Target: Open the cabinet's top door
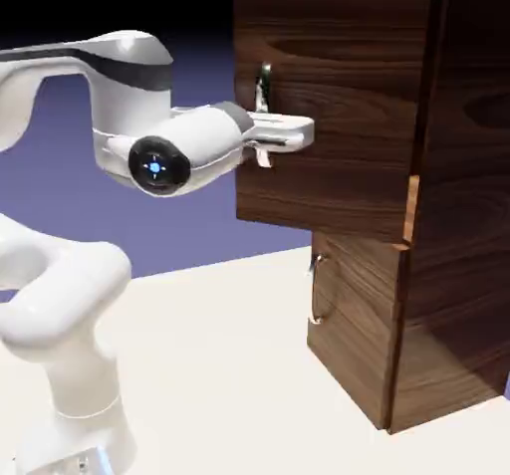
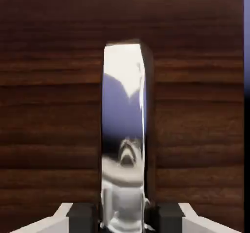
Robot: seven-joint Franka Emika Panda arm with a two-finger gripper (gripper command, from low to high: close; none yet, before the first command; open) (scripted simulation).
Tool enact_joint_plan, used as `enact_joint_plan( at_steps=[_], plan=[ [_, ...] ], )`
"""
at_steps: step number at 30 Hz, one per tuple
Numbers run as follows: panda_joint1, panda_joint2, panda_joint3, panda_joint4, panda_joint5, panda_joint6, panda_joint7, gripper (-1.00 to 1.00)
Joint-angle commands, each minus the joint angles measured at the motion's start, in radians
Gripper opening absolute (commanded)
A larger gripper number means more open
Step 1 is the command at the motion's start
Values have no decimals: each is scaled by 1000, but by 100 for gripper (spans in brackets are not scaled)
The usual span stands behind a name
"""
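The cabinet of dark brown wood stands at the exterior view's right. Its top door stands swung out from the cabinet's front, toward the arm, with a lighter edge showing at its hinge side. My gripper reaches level from the left and is shut on the door's curved silver handle. In the hand view the handle rises large and shiny between my fingertips, with the gripper closed on its lower part and the door's wood behind it.
The shorter lower door is shut flat, its small handle facing left. The white table runs under the arm up to the cabinet's foot. My arm's elbow and base fill the left side.
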Motion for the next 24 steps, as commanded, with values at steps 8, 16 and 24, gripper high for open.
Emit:
enact_joint_plan(
  at_steps=[8,16,24],
  plan=[
    [108,288,-255,217,-221,-329,-112,-100],
    [241,578,-448,480,-334,-644,-222,-100],
    [314,824,-567,708,-367,-906,-330,100]
  ],
)
